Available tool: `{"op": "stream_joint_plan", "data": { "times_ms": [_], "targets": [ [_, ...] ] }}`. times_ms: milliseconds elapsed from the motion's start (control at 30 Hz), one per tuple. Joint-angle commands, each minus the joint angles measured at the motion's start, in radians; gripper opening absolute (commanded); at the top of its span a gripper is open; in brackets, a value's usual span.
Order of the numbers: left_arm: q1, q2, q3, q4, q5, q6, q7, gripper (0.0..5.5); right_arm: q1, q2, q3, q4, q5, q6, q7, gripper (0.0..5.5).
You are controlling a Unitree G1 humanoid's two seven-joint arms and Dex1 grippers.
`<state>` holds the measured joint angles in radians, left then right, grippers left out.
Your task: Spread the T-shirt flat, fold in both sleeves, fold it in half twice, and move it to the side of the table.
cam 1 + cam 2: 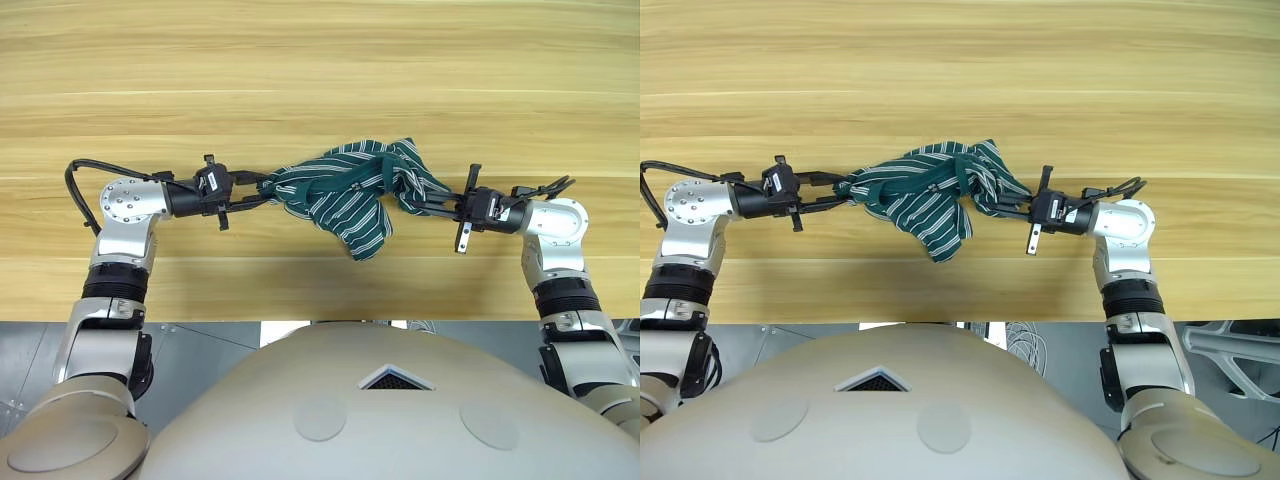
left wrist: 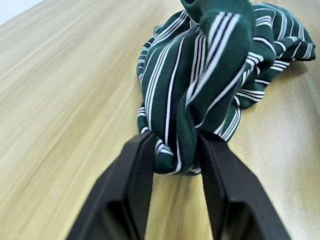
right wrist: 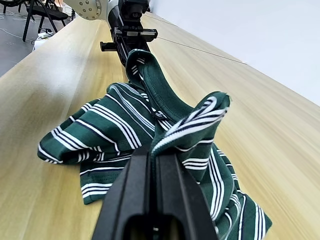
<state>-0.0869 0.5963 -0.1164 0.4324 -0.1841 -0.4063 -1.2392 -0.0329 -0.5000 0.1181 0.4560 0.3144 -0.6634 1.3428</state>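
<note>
**Jaws pinch both ends of the bunched shirt**

Left jaws close on a thick fold at one end of the dark green, white-striped fabric T-shirt (image 1: 345,195). Right jaws press together on a thin striped fold at the opposite end. The T-shirt sits crumpled between the two arms on the light wooden desk (image 1: 320,60), near its front edge, with one flap drooping toward the robot.

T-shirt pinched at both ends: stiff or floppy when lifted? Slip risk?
Probably floppy: the T-shirt bunches and droops between the left hand and right hand. Likely light: small pinches hold its ends up. May slip, since each hand grips only a narrow fold.
</note>
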Motion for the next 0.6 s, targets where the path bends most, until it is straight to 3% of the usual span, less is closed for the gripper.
{"op": "stream_joint_plan", "data": {
  "times_ms": [33, 167, 433, 600],
  "targets": [
    [-0.012, 0.035, -0.009, -0.014, 0.031, -0.002, 0.001, 0.67, -0.019, -0.009, 0.001, -0.015, -0.006, -0.007, -0.006, 0.00],
    [-0.001, 0.049, -0.017, -0.015, 0.056, -0.007, 0.007, 0.03, -0.025, -0.010, -0.004, -0.023, 0.000, -0.008, -0.010, 0.00],
    [-0.002, 0.040, 0.003, -0.046, 0.058, -0.075, 0.062, 0.03, -0.064, -0.001, -0.023, -0.031, 0.004, 0.004, -0.048, 0.00],
    [-0.188, -0.069, 0.129, -0.042, -0.072, -0.071, 0.222, 0.03, -0.380, 0.035, -0.084, 0.027, -0.096, 0.051, -0.294, 0.00]
  ]
}}
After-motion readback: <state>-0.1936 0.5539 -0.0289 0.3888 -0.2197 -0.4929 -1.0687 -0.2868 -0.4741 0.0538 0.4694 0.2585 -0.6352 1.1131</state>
